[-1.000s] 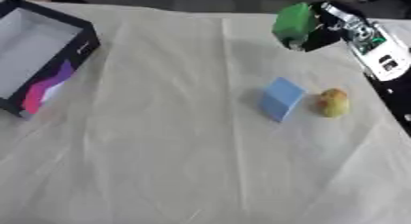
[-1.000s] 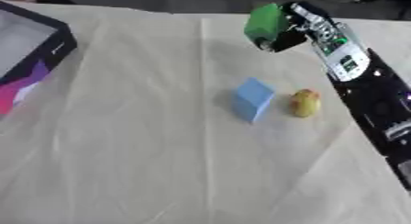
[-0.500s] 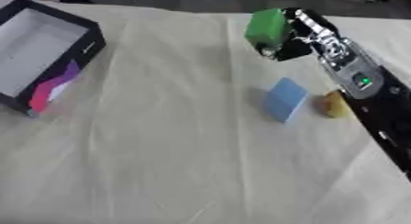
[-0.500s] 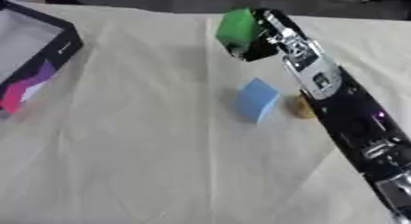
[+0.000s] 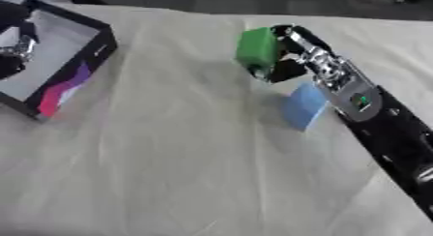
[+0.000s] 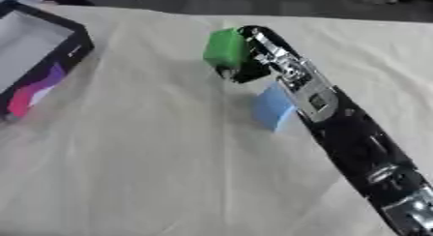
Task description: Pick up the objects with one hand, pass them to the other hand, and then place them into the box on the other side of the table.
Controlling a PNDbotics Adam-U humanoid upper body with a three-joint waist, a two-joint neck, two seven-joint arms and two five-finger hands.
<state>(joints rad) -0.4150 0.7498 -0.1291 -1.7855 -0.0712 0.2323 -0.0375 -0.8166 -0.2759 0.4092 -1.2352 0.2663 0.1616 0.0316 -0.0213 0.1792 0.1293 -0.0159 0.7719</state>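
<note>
My right hand (image 5: 290, 65) holds a green block (image 5: 256, 49) above the cloth near the middle of the table, fingers curled round it. Its black and silver arm runs in from the lower right. A light blue block (image 5: 302, 106) lies on the cloth just below the hand, partly behind the arm. The open black box (image 5: 94, 50) with a white inside sits at the far left. A dark and silver shape, probably my left hand (image 5: 15, 51), shows at the left edge over the box. The small yellow thing seen earlier is hidden behind the arm.
A cream cloth (image 5: 169, 172) covers the table, with wide bare stretches in the middle and at the front. The box's side shows pink and purple print (image 6: 34, 91). The table's far edge runs along the top.
My right hand has carried the green block leftward, from the right edge toward the table's middle. The arm now covers the yellow thing. A dark shape has come in over the box.
</note>
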